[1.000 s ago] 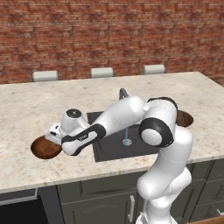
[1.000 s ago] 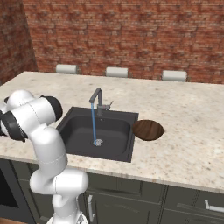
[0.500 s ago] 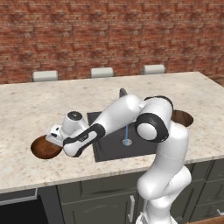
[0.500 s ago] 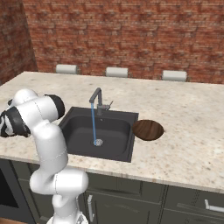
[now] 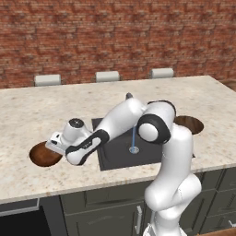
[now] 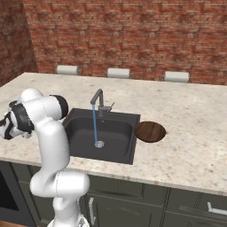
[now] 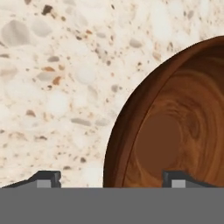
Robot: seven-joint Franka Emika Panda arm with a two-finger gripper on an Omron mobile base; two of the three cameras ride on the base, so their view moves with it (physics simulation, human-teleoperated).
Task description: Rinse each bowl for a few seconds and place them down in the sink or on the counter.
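From the left base camera, I see a bowl (image 5: pixel 42 155) on the counter (image 5: pixel 27 115) at nine o'clock of the sink (image 5: pixel 113 152). Right base camera: second bowl (image 6: pixel 150 131) at three o'clock, tap (image 6: pixel 98 99) running. Hand camera: end effector (image 7: pixel 111 177) fingers apart, straddling the bowl's rim.

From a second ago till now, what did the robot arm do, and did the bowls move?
The arm's elbow swung a little away from the near edge of the counter, while the hand stayed low over the left bowl. The pincer straddles that bowl's rim with its jaws apart, nothing held yet. The left bowl slid a little to the left on the counter, and the right bowl stayed put beside the sink. Water still runs from the faucet.
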